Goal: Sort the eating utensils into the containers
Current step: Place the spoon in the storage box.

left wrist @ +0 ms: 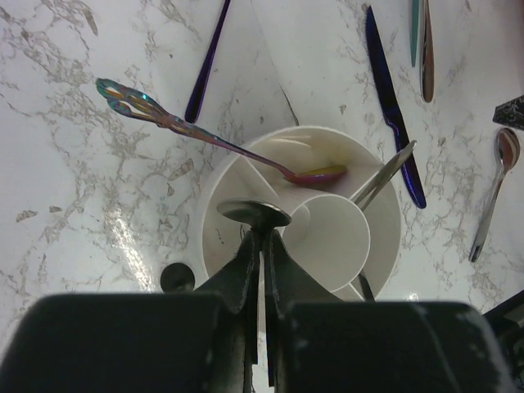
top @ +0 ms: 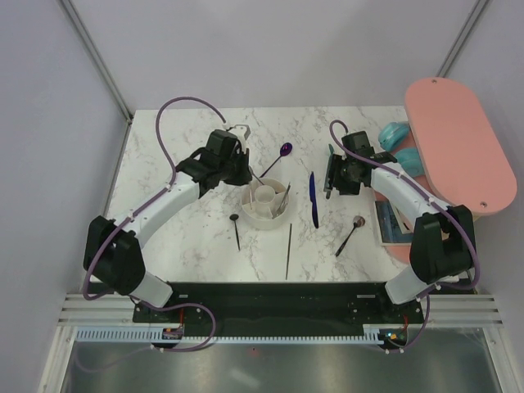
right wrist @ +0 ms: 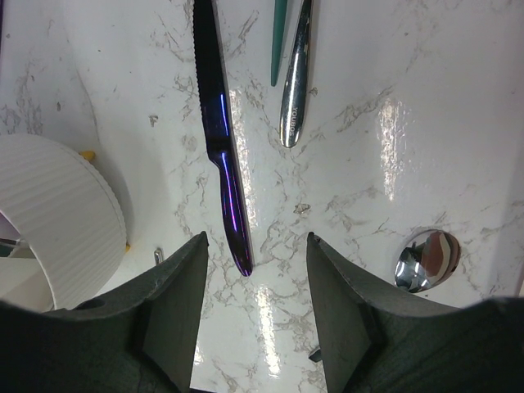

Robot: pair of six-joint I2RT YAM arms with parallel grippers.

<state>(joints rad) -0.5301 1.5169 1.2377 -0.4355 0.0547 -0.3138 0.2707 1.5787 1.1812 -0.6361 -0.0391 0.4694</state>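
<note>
The white round holder (top: 266,201) stands mid-table, with a central cup and ring sections. My left gripper (top: 244,173) hovers over its left side. In the left wrist view the left gripper (left wrist: 264,246) is shut on the thin handle of a dark-bowled spoon (left wrist: 254,213) above the holder (left wrist: 221,237). An iridescent spoon (left wrist: 205,137) and a silver handle (left wrist: 385,176) lean in the ring sections. My right gripper (top: 330,177) is open and empty. In the right wrist view the right gripper (right wrist: 255,246) is just above the handle end of a blue knife (right wrist: 221,139), which lies to the right of the holder (right wrist: 57,221).
On the table lie a purple spoon (top: 278,155), a black spoon (top: 236,229), a black stick (top: 289,250) and a silver spoon (top: 350,233). A teal stick (right wrist: 278,41) and a silver handle (right wrist: 295,74) lie beyond the knife. A pink oval board (top: 458,147) stands at the right.
</note>
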